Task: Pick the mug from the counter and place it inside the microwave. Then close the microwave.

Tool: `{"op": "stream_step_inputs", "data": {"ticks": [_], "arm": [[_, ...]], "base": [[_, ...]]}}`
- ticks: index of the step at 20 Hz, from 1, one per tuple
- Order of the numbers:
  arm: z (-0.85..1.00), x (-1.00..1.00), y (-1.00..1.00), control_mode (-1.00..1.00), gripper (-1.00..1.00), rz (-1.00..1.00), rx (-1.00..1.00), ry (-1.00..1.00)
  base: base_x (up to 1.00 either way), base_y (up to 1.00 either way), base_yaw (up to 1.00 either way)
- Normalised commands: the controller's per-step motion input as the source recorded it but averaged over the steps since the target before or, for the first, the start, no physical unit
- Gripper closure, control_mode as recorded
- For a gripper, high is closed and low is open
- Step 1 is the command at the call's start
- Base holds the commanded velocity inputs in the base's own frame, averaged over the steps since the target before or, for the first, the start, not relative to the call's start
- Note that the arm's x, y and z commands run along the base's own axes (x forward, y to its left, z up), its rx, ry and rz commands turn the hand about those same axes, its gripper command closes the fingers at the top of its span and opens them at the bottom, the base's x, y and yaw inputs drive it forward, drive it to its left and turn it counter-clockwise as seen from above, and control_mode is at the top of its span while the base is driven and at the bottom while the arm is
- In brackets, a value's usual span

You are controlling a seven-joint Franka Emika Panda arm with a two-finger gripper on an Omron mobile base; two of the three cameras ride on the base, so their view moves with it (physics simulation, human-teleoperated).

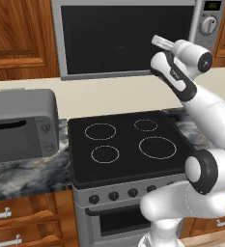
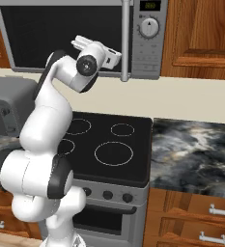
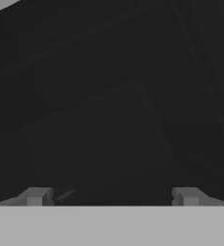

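A white robot arm rises in front of a black four-ring stove (image 1: pixel 126 144), whose row of dark knobs (image 1: pixel 122 194) faces the cameras above the oven door. To the stove's left, on the dark marbled counter (image 1: pixel 24 176), sits a grey slotted box (image 1: pixel 20 124); more of the same veined stone runs to the stove's right over wooden drawers (image 2: pixel 193 224) with pale bar handles. A plain beige wall strip (image 1: pixel 109 94) separates the worktop from the appliances above.

The arm bends upward and reaches toward the microwave (image 2: pixel 85 34), mounted between wooden cabinets (image 1: pixel 17 36) — its dark glass door appears closed, the long bar handle (image 2: pixel 126 41) running down beside a side panel with a round knob (image 2: pixel 148 27) and a small display. The gripper (image 3: pixel 112 197) is raised level with the lower part of the door, just in front of the glass. In the hand view its two fingertips (image 3: pixel 36 197) stand wide apart with nothing between them, pointed at a dark, shadowy surface that looks like the door glass at close range.

The mug cannot be made out on either stretch of counter, and whether it lies behind the dark door cannot be told from the glass — nothing inside is discernible.
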Motion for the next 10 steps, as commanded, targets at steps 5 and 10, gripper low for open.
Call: {"op": "stream_step_inputs", "data": {"ticks": [5, 10], "arm": [[0.03, 0.07, 0.00, -1.00, -1.00, 0.09, 0.00, 0.00], [0.00, 0.00, 0.00, -1.00, -1.00, 0.00, 0.00, 0.01]], "base": [[0.00, 0.00, 0.00], [0.00, 0.00, 0.00]]}}
